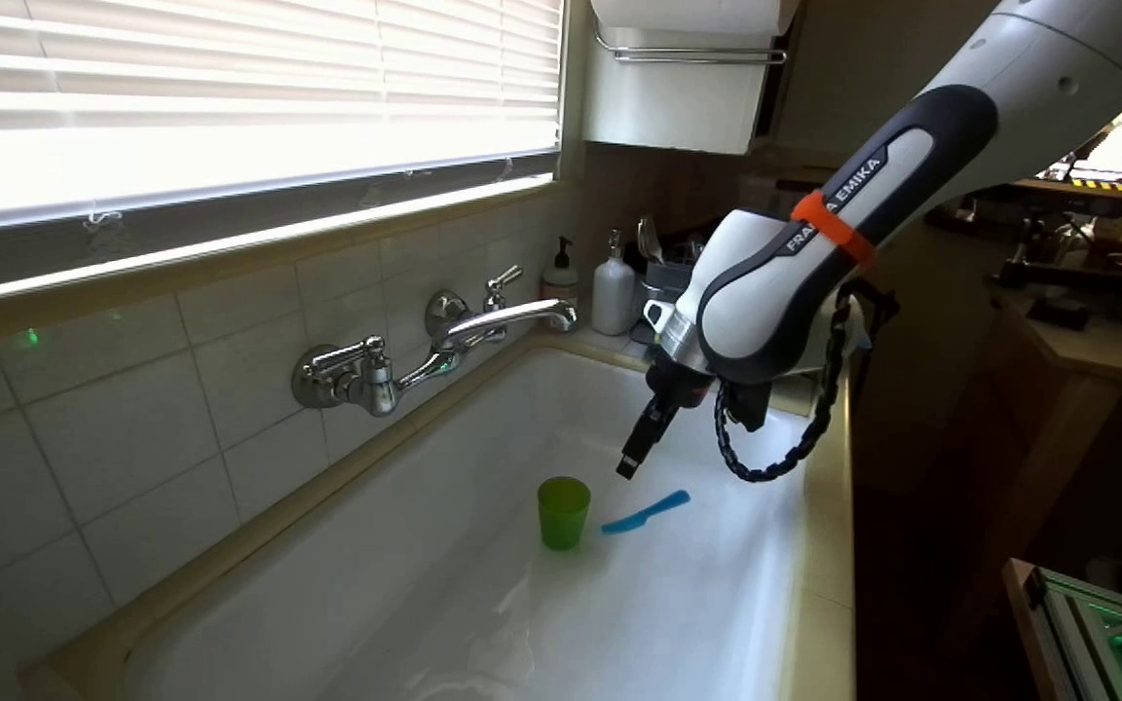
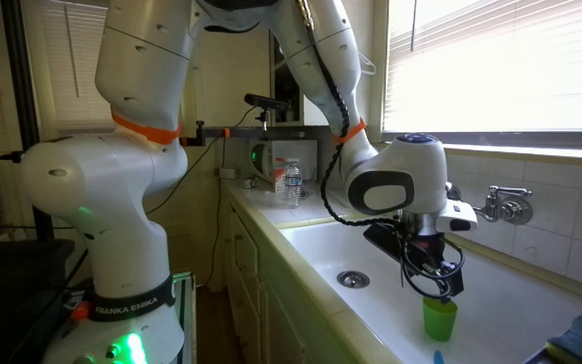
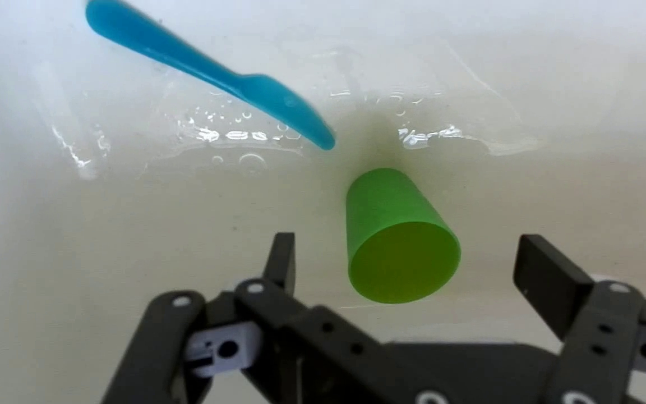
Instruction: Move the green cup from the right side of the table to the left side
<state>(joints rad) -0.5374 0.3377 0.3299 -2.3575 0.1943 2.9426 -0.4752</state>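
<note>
The green cup stands upright on the floor of the white sink basin. It also shows in an exterior view and in the wrist view, where its open rim faces the camera. My gripper is open, with one finger to each side of the cup in the picture and a gap on both sides. Nothing is between the fingers' pads. In an exterior view the gripper hangs above the basin, higher than the cup. In an exterior view the gripper overlaps the cup's rim.
A blue plastic knife lies on the basin floor beside the cup. A chrome faucet juts over the basin from the tiled wall. The drain is in the basin floor. A dark cloth is at the near corner. Soap bottles stand behind the basin.
</note>
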